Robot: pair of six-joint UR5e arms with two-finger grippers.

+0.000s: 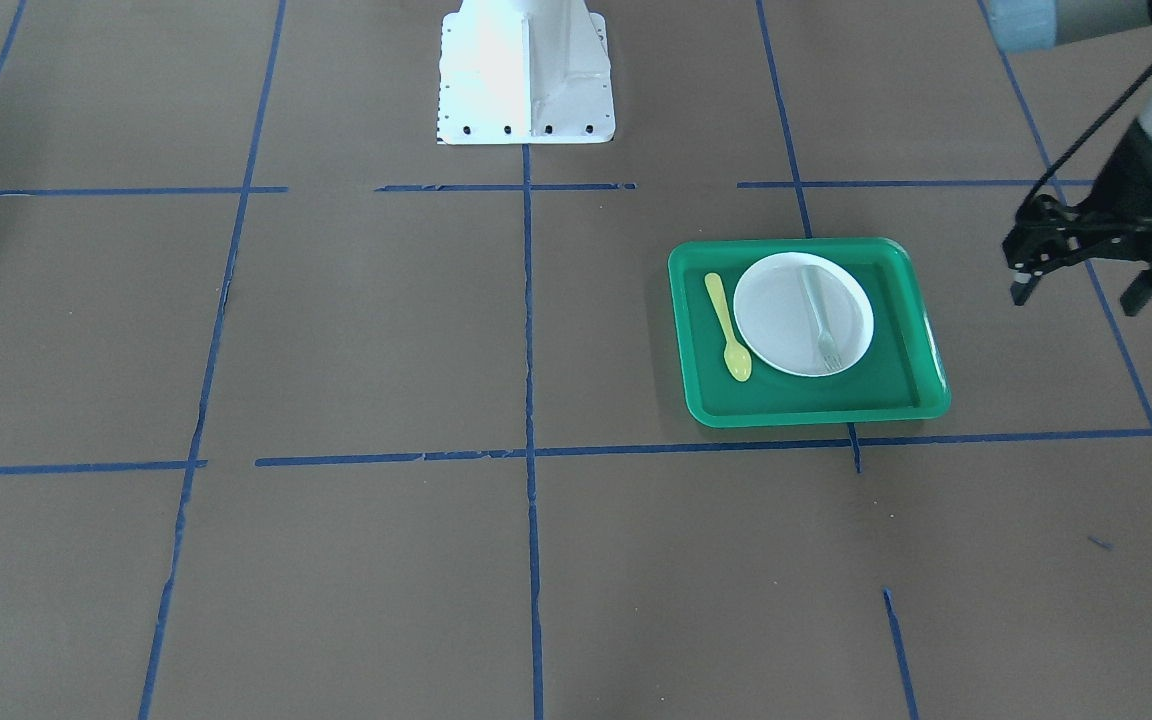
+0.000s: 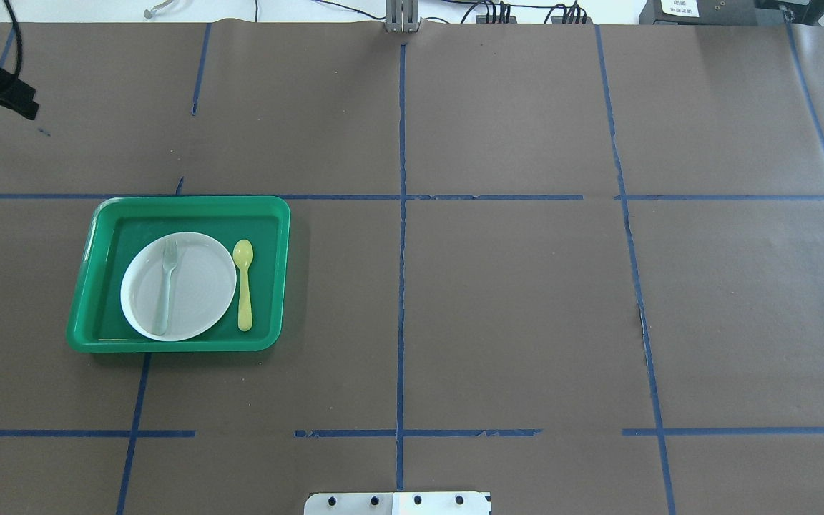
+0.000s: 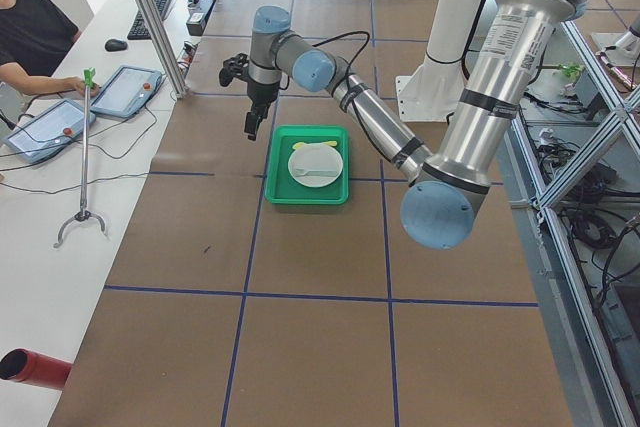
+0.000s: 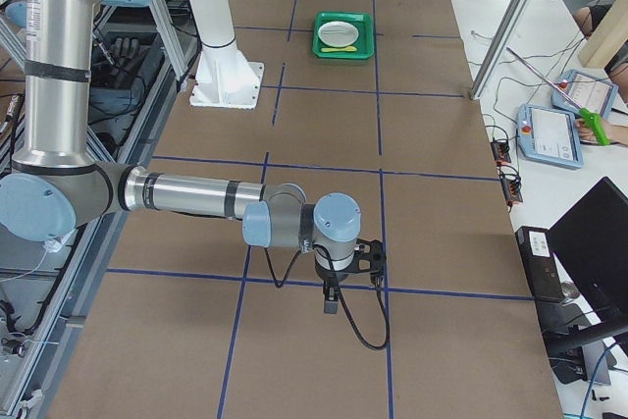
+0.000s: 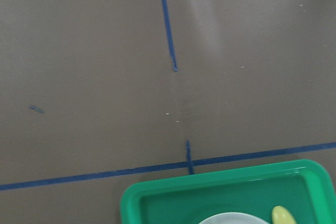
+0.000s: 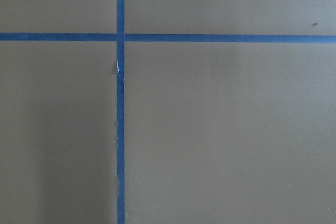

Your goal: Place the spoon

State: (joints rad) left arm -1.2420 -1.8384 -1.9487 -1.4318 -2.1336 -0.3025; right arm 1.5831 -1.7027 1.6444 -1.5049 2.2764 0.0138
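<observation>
The small yellow spoon [image 1: 728, 326] lies flat in the green tray [image 1: 806, 415], beside the white plate [image 1: 776, 325]. The overhead view shows it [image 2: 243, 285] to the right of the plate [image 2: 201, 286], bowl pointing away from the robot. A pale fork [image 1: 821, 320] lies on the plate. My left gripper [image 1: 1079, 295] is open and empty, hovering off the tray's outer side, well apart from it. The left wrist view shows only the spoon's tip [image 5: 283, 215]. My right gripper [image 4: 332, 301] shows only in the exterior right view, far from the tray; it is open and empty.
The table is brown paper with blue tape lines [image 2: 401, 286]. The robot's white base [image 1: 526, 75] stands at the table's middle edge. Operators' tablets and a grabber tool [image 3: 85, 147] lie on the side bench beyond the table.
</observation>
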